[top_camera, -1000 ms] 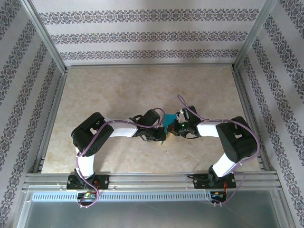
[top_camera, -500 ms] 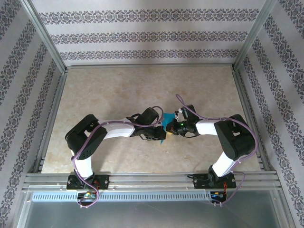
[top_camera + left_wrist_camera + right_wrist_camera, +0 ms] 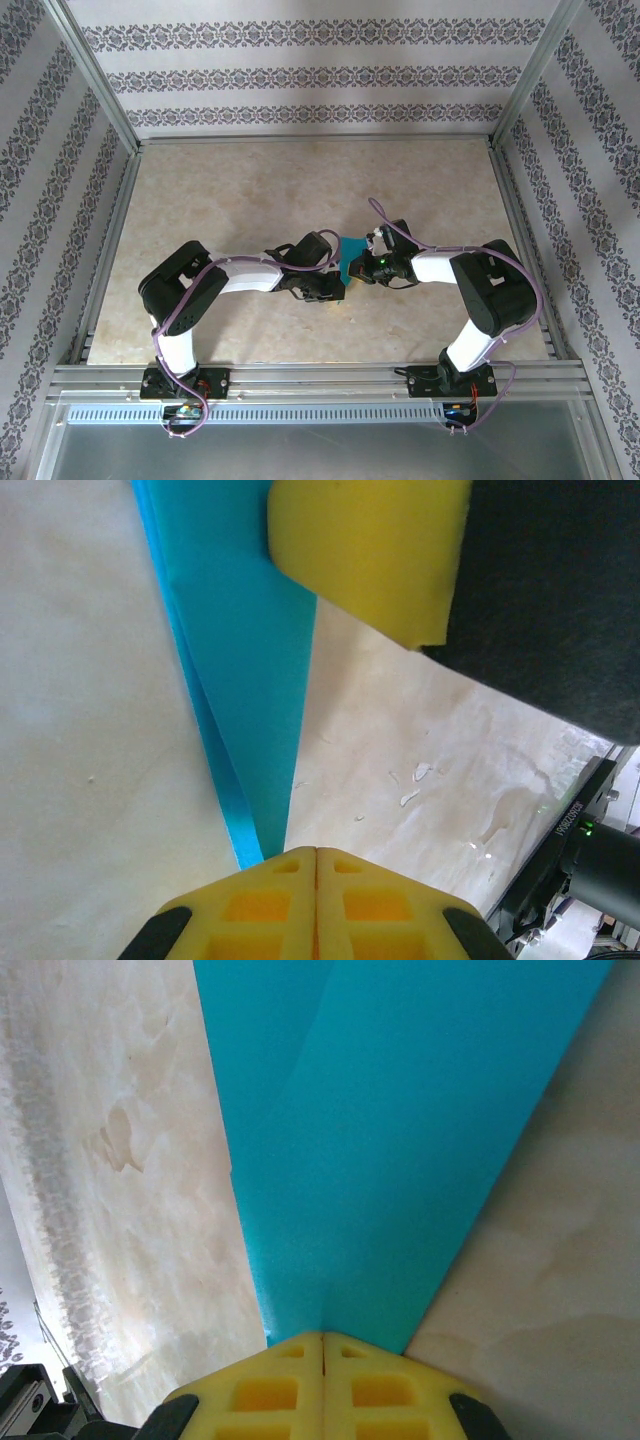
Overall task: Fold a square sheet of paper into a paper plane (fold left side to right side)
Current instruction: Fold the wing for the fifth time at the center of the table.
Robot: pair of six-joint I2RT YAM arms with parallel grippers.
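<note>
Where the two arms meet above the middle of the table (image 3: 230,190), the left gripper (image 3: 317,854) is the nearer one. Its fingers (image 3: 250,905) are pressed together, and the narrow end of the sheet of paper (image 3: 245,660) runs up to their tips. Whether that end is caught between them cannot be determined. Just beyond, the right gripper (image 3: 322,1338) has its fingers pressed together on the other end of the teal sheet, pinching it. The sheet, already creased into a tapered shape with layered edges, spans the short gap between the two grippers.

Hazards:
- Opposed pulling by the arms is likely to tear the thin paper or drag it out of a pinch.
- Twisting between the wrists would add stray creases.
- A slack left hold would let the narrow end slip, so the fold lands off-line.
</note>
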